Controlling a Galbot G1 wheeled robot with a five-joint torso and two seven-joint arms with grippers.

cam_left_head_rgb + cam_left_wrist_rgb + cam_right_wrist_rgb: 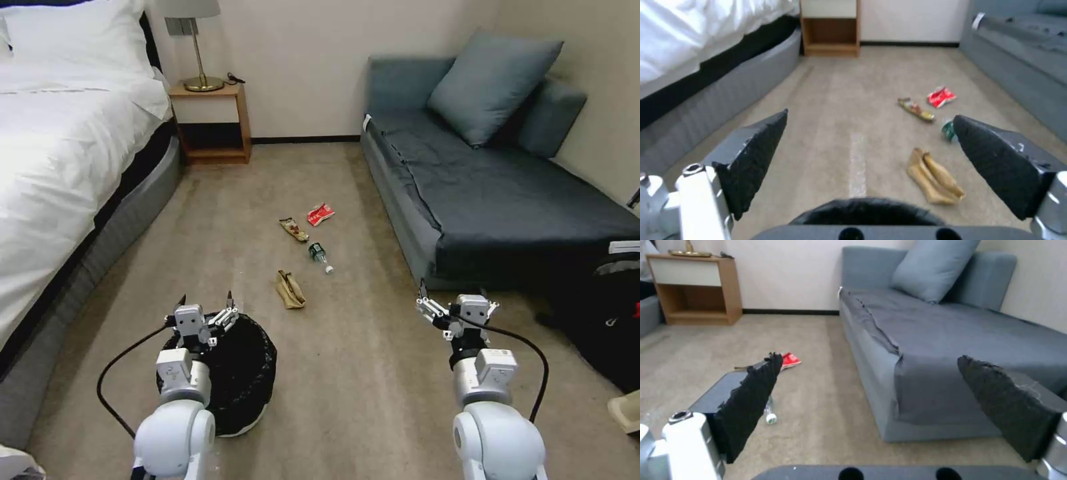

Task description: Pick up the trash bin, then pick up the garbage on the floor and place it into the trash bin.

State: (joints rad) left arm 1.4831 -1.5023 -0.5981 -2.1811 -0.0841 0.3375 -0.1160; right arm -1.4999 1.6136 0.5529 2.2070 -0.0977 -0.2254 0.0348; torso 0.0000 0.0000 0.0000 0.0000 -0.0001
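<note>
Beige carpet (373, 373) runs between a white bed (60, 153) and a grey sofa (493, 193), with a wooden nightstand (213, 123) against the far wall. Taking the bin (243, 373) as landmark: it stands on the floor near the bed side, a low round shape lined with a crinkly black bag, a white base rim showing at its foot. The left gripper (205, 308) hangs over the bin's far rim, its fingers spread apart and holding nothing; the left wrist view shows the bin's black edge (869, 210) just below the two dark pads (753, 160).

Beyond the bin, toward the nightstand, the garbage lies in a loose line on the carpet. Nearest is a crumpled brown paper bag (291, 290). Past it lies a small green bottle (319, 256) on its side, white cap pointing back toward the robot. Farther on are a yellow-brown wrapper (294, 229) and, just beside it toward the sofa, a red-and-white packet (321, 214).

The right gripper (455, 303) hovers well to the sofa side of the bin, released and empty, near the sofa's front corner. A dark object, probably a backpack (600, 320), sits on the floor by the sofa's near end.
</note>
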